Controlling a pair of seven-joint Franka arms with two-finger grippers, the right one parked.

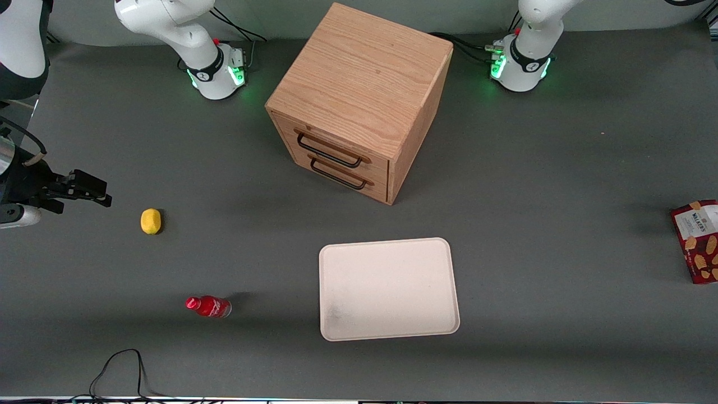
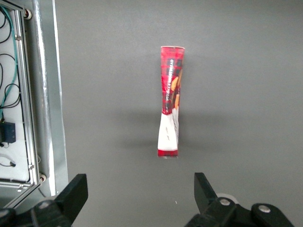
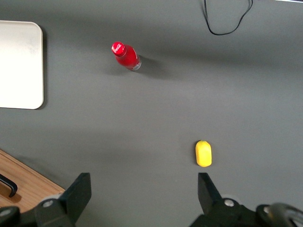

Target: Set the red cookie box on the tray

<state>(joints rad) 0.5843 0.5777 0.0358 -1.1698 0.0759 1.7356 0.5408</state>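
Hovering above the red cookie box [image 2: 170, 101], my gripper [image 2: 140, 191] was spread wide, holding nothing. Box stood on its thin edge, so I judged a straight descent pinching its flat faces was best. Tray [image 1: 387, 289] sat well apart.

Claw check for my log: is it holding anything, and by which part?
Nothing. The claw hangs open above the table, apart from the box.

Dark grey table [image 1: 561, 168], bearing wooden drawer cabinet [image 1: 359, 101], tray [image 1: 387, 289], red cookie box [image 1: 698, 241], lemon [image 1: 150, 220], red bottle [image 1: 208, 306], pincer [image 2: 139, 198] hovering above
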